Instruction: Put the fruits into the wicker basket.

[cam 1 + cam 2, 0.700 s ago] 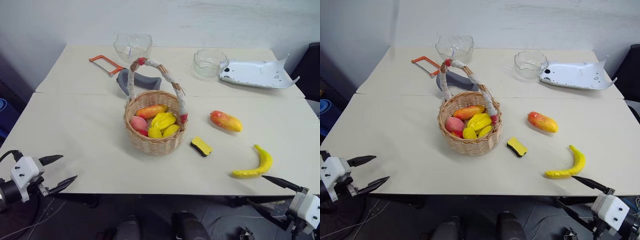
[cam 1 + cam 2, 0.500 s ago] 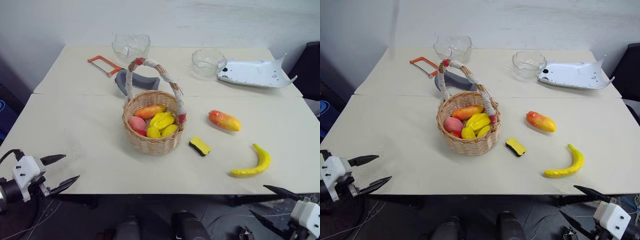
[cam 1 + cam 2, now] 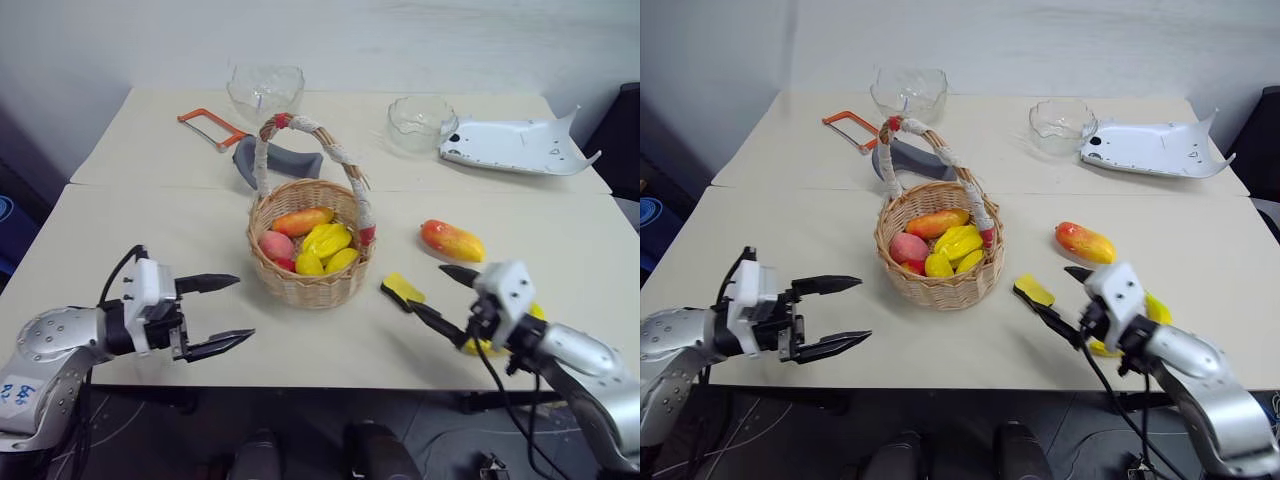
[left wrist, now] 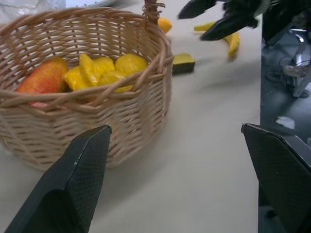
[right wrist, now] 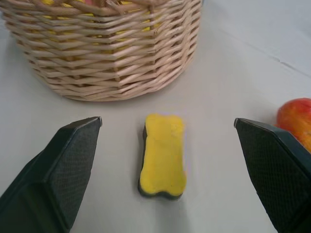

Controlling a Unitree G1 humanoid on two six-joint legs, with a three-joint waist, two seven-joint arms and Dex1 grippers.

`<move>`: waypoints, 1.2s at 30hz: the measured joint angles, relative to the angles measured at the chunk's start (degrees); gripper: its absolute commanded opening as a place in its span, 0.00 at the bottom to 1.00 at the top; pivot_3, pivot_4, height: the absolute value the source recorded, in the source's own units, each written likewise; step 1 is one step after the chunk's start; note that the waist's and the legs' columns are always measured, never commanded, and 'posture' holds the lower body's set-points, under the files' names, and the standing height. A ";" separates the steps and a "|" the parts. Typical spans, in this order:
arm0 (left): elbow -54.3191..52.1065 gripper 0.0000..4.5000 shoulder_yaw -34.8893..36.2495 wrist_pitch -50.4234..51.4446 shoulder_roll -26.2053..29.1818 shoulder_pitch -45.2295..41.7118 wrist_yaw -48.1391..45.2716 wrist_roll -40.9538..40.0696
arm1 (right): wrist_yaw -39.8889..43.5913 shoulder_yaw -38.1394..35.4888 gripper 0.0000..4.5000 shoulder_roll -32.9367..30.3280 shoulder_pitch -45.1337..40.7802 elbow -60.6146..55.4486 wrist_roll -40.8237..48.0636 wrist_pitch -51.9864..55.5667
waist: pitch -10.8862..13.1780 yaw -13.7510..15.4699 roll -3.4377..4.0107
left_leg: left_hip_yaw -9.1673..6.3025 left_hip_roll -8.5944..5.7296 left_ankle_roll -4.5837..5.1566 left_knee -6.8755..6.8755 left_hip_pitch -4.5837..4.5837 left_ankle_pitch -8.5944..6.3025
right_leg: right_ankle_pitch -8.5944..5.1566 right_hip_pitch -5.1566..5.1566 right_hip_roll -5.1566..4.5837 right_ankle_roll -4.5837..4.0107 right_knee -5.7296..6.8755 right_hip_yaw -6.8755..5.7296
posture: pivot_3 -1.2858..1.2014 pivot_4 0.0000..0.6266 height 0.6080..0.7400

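The wicker basket (image 3: 305, 288) stands mid-table with several fruits (image 3: 322, 243) inside: yellow, orange and pink pieces. A mango (image 3: 452, 241) lies to its right. The banana (image 3: 1156, 308) lies near the front right, partly covered by my right hand. My right gripper (image 3: 426, 287) is open and empty, pointing at a yellow sponge (image 5: 163, 155) just in front of it, with the basket (image 5: 107, 53) beyond. My left gripper (image 3: 240, 308) is open and empty, left of the basket (image 4: 87, 111) and pointing toward it.
Two glass bowls (image 3: 265, 90) (image 3: 420, 122), an orange hacksaw (image 3: 210, 128), a grey object (image 3: 285, 162) and a white panel (image 3: 515, 145) sit along the far half of the table. The table's front edge (image 3: 330, 385) runs just below both hands.
Both arms have come up from below the table's front edge and moved inward over the table toward the basket. Both grippers stay open. The fruits have not moved.
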 measured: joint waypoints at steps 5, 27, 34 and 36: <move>-2.11 1.00 -0.89 3.54 -1.57 -1.58 2.06 -2.57 | -3.11 5.50 1.00 4.56 -7.54 5.36 -2.78 7.70 | 0.01 -0.21 0.01 | 0.10 -0.02 0.10 0.07 -0.14 -0.06 | 0.04 -0.12 0.01 0.14 -0.06 0.01 | 0.52 0.24 1.00; -5.20 1.00 -7.45 5.44 -5.77 -5.93 2.67 -2.87 | 7.68 6.69 0.28 5.79 -5.23 10.39 -5.42 3.73 | -0.02 -0.05 -0.06 | 0.21 -0.14 0.28 0.21 0.12 0.04 | 0.07 0.21 0.02 0.19 -0.10 0.07 | 0.52 0.24 1.00; -1.34 1.00 -6.75 7.96 -8.41 -9.96 3.20 -6.68 | 13.06 -22.92 0.28 -0.27 1.17 0.91 14.44 6.40 | 0.06 0.05 0.02 | 0.18 -0.16 0.32 0.24 0.16 0.05 | 0.15 0.32 0.11 0.35 -0.13 0.09 | 0.52 0.24 1.00; -0.92 1.00 -7.14 7.94 -8.42 -11.15 2.70 -6.60 | 15.34 -29.68 0.28 -5.73 1.87 6.13 15.19 6.09 | 0.06 0.04 0.02 | 0.22 -0.31 0.34 0.25 0.20 0.05 | 0.15 0.35 0.22 0.35 -0.20 0.11 | 0.52 0.24 1.00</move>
